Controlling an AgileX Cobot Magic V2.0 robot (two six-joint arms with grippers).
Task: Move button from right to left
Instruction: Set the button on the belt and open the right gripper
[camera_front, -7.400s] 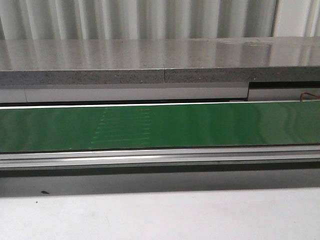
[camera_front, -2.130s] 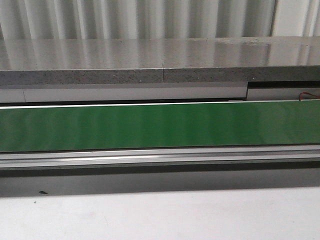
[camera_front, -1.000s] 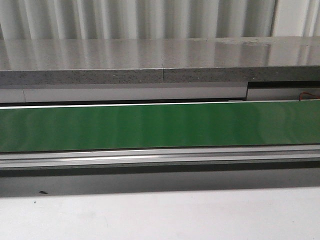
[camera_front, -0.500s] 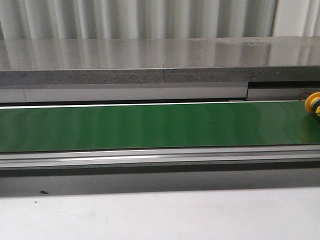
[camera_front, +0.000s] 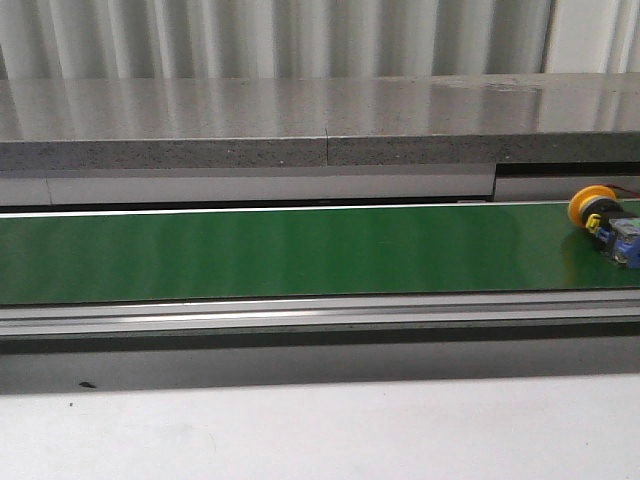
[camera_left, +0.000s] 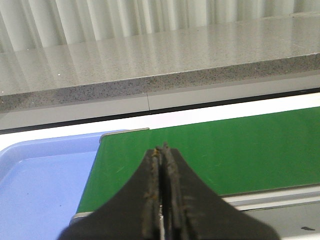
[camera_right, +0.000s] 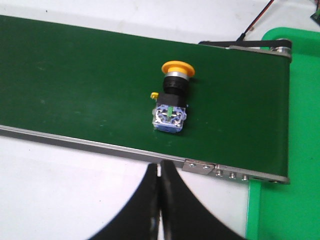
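Yellow-capped, black-collared, blue-grey-blocked push button (camera_right: 171, 97) was seen lying ahead of pressed-together right gripper (camera_right: 161, 172) | judged light, rigid; collar grasp advised.

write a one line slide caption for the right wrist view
Yellow-capped button lies on its side on the green conveyor belt, near the belt's end, with the shut right claw hovering short of it.
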